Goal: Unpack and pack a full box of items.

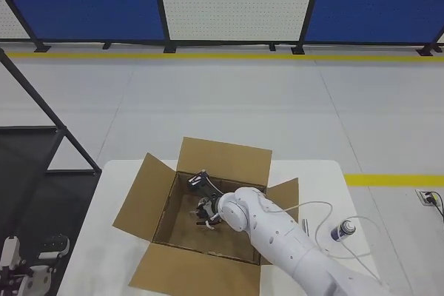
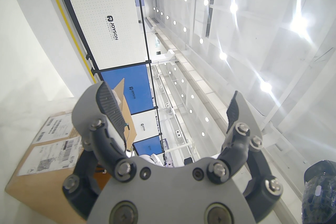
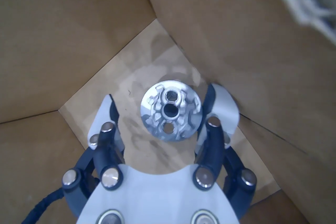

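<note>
right gripper (image 3: 162, 97) up close, down inside the cardboard box (image 3: 65, 25). jaws spread wide, nothing gripped. round metal disc (image 3: 170, 114) w/ holes lies on the box floor between the fingers, near a corner. it's just beside one finger, w/ a clear gap on the other side. from above, the box flaps are all folded out on the white table (image 1: 96, 251). spray can (image 1: 342, 231) on the table, right of the box. left gripper (image 2: 170, 92) outside the box by its labelled wall, wide apart, empty, aimed at the ceiling.
</note>
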